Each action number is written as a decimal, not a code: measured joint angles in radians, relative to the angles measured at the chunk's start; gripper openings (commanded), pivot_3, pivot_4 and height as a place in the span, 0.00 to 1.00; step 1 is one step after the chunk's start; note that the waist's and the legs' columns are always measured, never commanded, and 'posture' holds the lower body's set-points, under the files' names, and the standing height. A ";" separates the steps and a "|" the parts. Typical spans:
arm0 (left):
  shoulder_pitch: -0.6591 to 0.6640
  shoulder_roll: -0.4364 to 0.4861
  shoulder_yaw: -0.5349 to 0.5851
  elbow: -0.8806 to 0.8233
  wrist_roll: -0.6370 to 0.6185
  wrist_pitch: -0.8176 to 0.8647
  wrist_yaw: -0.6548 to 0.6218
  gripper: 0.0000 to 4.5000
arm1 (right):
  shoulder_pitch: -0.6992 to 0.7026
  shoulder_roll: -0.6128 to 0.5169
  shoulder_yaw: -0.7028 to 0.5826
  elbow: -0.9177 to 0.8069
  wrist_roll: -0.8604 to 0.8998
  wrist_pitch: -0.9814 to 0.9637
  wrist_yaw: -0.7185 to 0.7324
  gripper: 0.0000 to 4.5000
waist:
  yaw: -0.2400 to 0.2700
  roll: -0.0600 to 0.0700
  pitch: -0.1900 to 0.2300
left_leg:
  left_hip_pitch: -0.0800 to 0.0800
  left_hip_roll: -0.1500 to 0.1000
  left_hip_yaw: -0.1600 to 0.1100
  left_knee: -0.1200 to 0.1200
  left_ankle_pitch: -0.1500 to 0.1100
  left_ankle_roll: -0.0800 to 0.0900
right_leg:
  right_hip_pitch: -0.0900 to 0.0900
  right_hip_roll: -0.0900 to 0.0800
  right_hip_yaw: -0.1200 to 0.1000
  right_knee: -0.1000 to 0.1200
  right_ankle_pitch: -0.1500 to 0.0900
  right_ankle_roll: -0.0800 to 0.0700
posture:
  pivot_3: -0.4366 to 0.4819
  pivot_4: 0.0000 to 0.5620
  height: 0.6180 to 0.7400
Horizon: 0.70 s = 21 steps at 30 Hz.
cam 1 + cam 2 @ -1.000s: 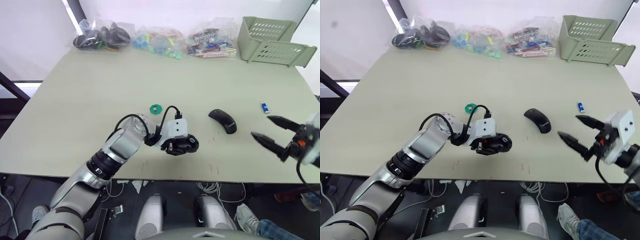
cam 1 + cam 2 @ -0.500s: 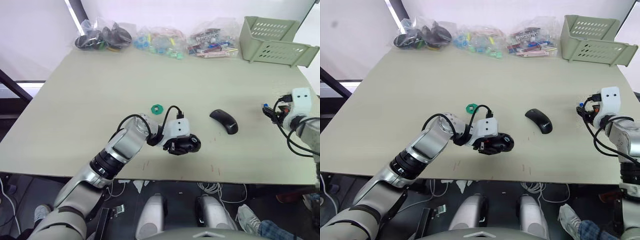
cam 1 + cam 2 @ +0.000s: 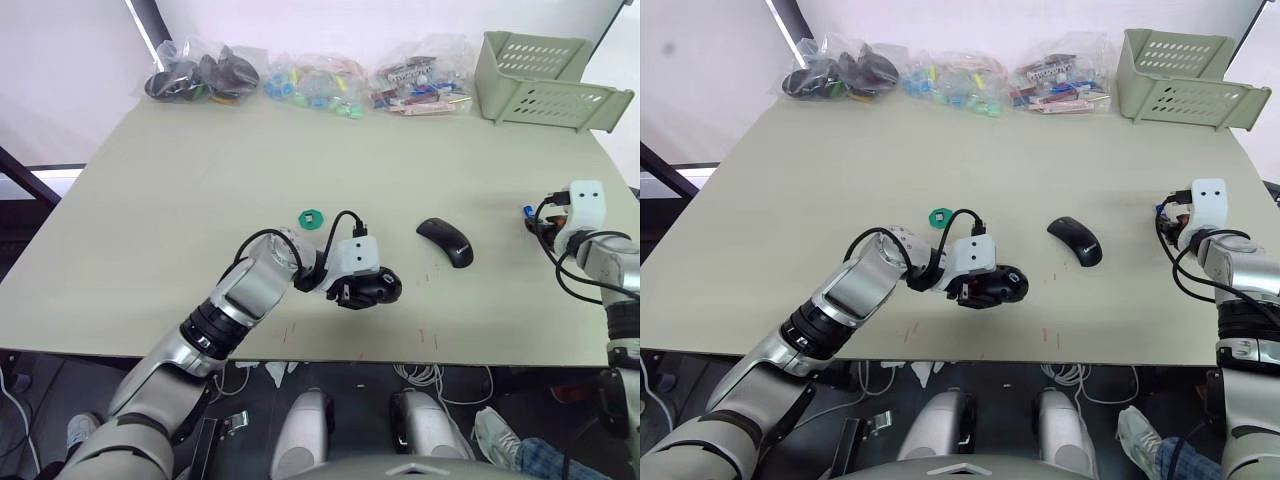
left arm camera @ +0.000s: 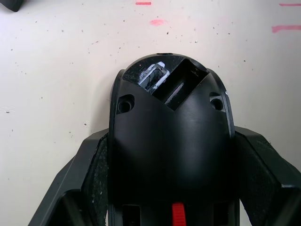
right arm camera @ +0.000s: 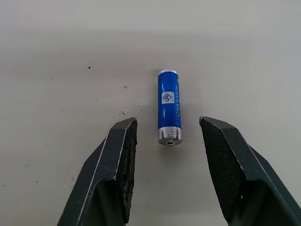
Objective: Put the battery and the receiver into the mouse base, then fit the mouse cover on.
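My left gripper is shut on the black mouse base, its fingers pressing both sides. The base sits low over the table near the front middle, with its open recesses facing the wrist camera. The mouse cover, a glossy black domed shell, lies on the table to the right of the base. The battery, a small blue cylinder with silver ends, lies flat at the far right. My right gripper is open, and the battery's near end lies between its fingertips without touching them. The receiver lies on a green disc.
A flat green disc lies just behind the left gripper. Several clear bags of parts line the back edge. A pale green basket stands at the back right. The table's right edge runs well to the right of the battery.
My right arm has swung from the front right edge up to the battery, and its open fingers now straddle it. The left gripper and the mouse base have stayed put.
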 measured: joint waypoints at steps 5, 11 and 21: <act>0.000 -0.004 0.000 0.000 0.003 -0.001 0.002 0.67 | -0.034 0.012 0.000 0.062 -0.029 -0.028 0.002 0.50 | 0.000 0.000 0.000 | 0.000 0.000 0.000 0.000 0.000 0.000 | 0.000 0.000 0.000 0.000 0.000 0.000 | 0.48 0.27 1.00; 0.000 -0.006 -0.001 0.000 0.004 -0.001 0.005 0.67 | -0.035 0.015 0.000 0.084 -0.044 -0.046 0.004 0.01 | -0.001 0.001 0.000 | 0.000 0.000 0.000 0.000 0.000 0.000 | 0.000 0.000 0.000 0.000 0.000 0.000 | 0.48 0.27 1.00; 0.001 -0.011 -0.001 0.000 0.007 -0.002 0.008 0.67 | 0.004 0.002 0.001 -0.022 -0.059 -0.033 0.053 0.01 | -0.001 0.002 0.001 | 0.000 0.000 0.000 0.000 0.000 0.000 | 0.000 0.000 0.000 0.000 0.000 0.000 | 0.48 0.27 1.00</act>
